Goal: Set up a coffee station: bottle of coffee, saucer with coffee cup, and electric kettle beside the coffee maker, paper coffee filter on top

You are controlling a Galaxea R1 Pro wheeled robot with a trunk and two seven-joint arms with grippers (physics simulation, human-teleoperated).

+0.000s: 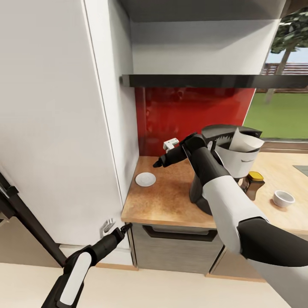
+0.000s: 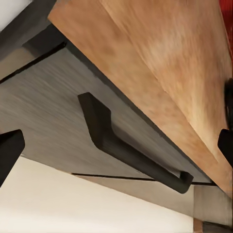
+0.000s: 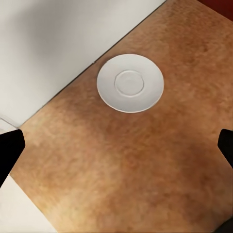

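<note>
Saucer step: right gripper [image 1: 157, 164], jaws apart and empty, hovers above the saucer [image 1: 145, 179]; next, likely descend and pinch its rim.

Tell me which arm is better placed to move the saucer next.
Right. The right gripper hangs open above the saucer on the countertop; the left gripper is low by the cabinet front.

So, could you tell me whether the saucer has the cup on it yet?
Not yet. The saucer lies bare on the countertop by the white wall, while the cup sits apart, beyond the coffee maker.
</note>
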